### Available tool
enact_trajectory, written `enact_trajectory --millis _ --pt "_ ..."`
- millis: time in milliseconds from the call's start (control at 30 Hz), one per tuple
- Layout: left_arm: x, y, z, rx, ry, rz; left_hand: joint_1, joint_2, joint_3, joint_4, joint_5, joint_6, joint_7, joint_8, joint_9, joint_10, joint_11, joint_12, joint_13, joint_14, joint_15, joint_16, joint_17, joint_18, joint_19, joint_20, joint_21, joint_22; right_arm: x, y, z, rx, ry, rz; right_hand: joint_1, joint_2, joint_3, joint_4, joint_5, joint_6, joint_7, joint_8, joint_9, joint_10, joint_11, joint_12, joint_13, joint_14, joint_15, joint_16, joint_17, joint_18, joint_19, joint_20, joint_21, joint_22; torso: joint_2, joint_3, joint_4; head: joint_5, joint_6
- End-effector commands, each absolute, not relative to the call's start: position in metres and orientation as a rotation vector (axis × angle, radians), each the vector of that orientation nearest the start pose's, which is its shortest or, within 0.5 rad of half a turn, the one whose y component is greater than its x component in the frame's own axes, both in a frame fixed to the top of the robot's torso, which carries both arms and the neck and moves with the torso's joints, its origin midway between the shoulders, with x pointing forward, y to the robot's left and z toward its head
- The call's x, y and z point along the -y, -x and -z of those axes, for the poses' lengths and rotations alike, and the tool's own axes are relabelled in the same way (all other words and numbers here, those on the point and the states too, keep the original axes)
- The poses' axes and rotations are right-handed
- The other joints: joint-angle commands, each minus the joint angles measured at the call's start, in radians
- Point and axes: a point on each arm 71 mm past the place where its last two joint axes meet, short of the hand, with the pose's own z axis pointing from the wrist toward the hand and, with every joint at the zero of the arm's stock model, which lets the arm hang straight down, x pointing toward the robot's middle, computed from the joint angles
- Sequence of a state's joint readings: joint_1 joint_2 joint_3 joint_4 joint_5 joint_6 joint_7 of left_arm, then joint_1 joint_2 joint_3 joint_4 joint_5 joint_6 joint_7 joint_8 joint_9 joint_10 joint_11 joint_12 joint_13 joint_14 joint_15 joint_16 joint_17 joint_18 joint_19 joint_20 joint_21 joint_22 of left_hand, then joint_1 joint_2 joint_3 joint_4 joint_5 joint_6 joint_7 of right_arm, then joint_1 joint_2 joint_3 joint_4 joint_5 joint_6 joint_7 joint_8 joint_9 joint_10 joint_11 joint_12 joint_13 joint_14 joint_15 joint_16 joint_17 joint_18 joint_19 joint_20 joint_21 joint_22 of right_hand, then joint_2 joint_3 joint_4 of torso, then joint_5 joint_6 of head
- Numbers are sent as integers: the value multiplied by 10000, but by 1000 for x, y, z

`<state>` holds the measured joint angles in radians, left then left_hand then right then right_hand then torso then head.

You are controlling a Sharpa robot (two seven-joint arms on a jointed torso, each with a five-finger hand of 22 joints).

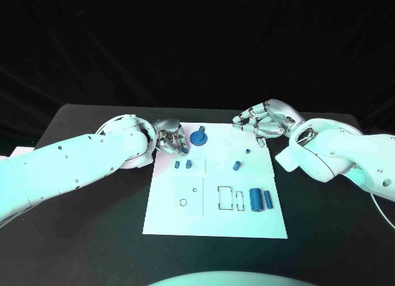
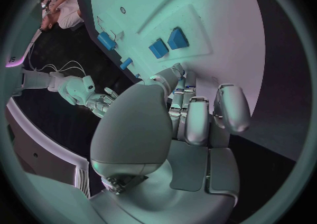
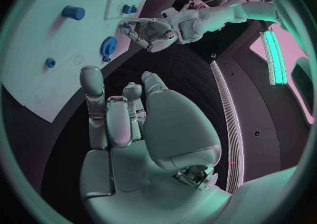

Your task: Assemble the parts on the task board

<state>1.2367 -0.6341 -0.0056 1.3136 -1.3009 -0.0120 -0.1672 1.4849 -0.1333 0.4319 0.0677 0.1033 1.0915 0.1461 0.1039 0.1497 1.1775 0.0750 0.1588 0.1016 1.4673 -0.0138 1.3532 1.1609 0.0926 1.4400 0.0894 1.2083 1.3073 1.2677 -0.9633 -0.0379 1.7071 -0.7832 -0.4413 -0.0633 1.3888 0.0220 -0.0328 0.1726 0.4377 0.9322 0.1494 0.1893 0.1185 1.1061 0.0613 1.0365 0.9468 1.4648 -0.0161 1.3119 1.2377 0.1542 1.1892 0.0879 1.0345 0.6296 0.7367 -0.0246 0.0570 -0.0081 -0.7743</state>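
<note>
White task board [image 1: 214, 214] mid-bench, small blue parts [image 1: 257, 199] scattered on it. Left hand [image 1: 169, 142] and right hand [image 1: 263, 124] empty, fingers loosely curled, at far edge. Probably light, rigid, slippery; best pinched by the sides.

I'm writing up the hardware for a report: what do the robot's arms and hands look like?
Both arms are thick, smooth, glossy white shells with rounded segments. Each ends in a silver metallic left hand or right hand with many jointed fingers, a broad rounded palm cover and flat grey pads on the segments. A thin pale cable trails beside the right forearm. No markings are legible.
</note>
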Motion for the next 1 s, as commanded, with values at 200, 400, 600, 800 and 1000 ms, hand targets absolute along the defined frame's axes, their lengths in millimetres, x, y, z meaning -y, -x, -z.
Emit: enact_trajectory --millis 200,400,600,800,1000 --pt "-152 -526 188 -19584 -1183 6541 -164 -41 112 -35 3 -125 83 -139 -59 -53 85 -144 -19 98 127 -38 -36 -137 -20 84 3 230 215 -464 143 -16643 -4831 -10064 -57 80 -3 58 37 -38 3 68 -12 10 6 47 4 280 -3 -22 7 92 -16 -14 -32 12 -2 3 -3 9 -9" --pt "-152 -526 188 -19586 -1139 6573 -326 -203 190 -29 5 -729 179 -438 -273 -121 163 -275 -26 75 200 -36 -104 -129 -44 153 -29 239 215 -465 143 -16669 -4841 -10046 -76 74 -2 99 75 -40 -3 72 -15 -14 2 25 -43 280 -5 -35 -4 97 -17 -14 -52 -17 -1 8 -6 12 -18" --pt "-154 -527 189 -19642 -1073 6485 -418 -303 235 -21 -3 -1082 226 -436 -417 -158 205 -351 -27 57 227 -38 -157 -118 -65 189 -69 233 216 -465 143 -16728 -4876 -9983 -77 71 -3 101 76 -42 -3 71 -15 -38 2 -1 -73 277 -5 -44 -14 99 -22 -14 -61 -32 1 8 -6 10 -25" --pt "-157 -528 189 -19680 -933 6401 -446 -341 249 -22 -3 -1161 283 -426 -463 -170 239 -376 -26 47 250 -45 -189 -114 -76 206 -94 225 221 -467 146 -16994 -4856 -9580 37 64 121 208 95 -120 12 55 -38 -1207 3 -1757 -1895 63 1 -624 -624 240 -420 -10 -697 -938 -5 3 -7 15 -29" --pt "-171 -528 189 -19723 -320 6550 -414 -328 300 -48 6 -1101 298 -376 -473 -179 252 -396 -24 38 265 -51 -215 -107 -91 221 -129 209 234 -474 150 -17262 -3817 -8658 854 -139 735 -30 -441 0 75 53 -56 -1387 19 -4047 -3740 -152 15 -1587 -1510 306 -559 -31 -1328 -1588 -25 -3 -19 -22 3"
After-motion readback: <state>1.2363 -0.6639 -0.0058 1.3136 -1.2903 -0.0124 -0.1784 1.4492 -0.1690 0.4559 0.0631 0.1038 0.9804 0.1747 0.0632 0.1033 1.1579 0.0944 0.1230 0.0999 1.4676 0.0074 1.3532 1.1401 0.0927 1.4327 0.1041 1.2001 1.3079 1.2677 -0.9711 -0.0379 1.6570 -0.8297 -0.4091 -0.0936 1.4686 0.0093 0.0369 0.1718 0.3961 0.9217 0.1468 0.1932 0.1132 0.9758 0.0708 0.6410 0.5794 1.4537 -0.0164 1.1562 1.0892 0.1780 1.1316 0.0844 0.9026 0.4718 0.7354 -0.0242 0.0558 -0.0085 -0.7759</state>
